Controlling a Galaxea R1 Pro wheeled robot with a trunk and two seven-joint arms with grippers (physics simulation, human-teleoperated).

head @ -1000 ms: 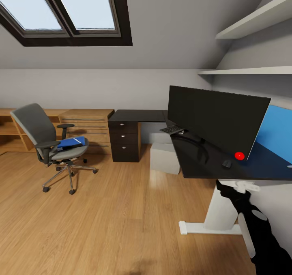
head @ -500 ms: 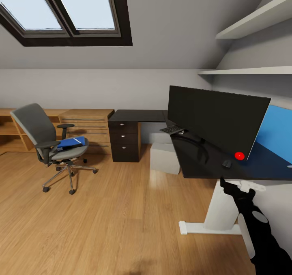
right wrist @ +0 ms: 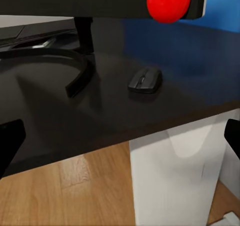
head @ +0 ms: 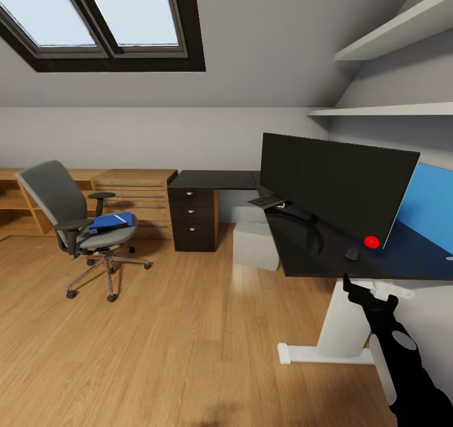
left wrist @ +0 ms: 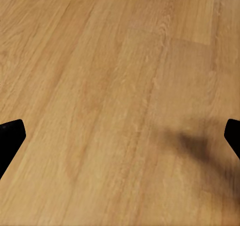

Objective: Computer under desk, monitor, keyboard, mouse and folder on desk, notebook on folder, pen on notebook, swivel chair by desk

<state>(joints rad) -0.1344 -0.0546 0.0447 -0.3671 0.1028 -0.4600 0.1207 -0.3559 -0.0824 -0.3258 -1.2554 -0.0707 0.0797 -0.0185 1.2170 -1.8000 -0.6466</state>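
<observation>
The grey swivel chair (head: 66, 216) stands on the floor at the left, apart from the desk, with the blue folder (head: 111, 220) lying on its seat. On the black desk (head: 296, 250) the wide monitor (head: 336, 187) stands, with the keyboard (head: 265, 200) behind its foot and the mouse (head: 352, 254) (right wrist: 145, 80) near the front edge. The grey computer (head: 256, 245) sits on the floor under the desk. My right gripper (head: 367, 293) (right wrist: 120, 141) is open just below the desk edge, close to the mouse. My left gripper (left wrist: 120, 141) is open over bare floor. Notebook and pen are on top of the folder.
A light wooden drawer cabinet (head: 135, 200) and low shelving stand along the back wall behind the chair. The desk's white leg (head: 340, 332) is beside my right arm. A blue panel (head: 431, 203) lies behind the monitor. Open wooden floor (head: 189, 339) spreads between chair and desk.
My right gripper has shifted slightly to the right under the desk edge. Nothing else has moved.
</observation>
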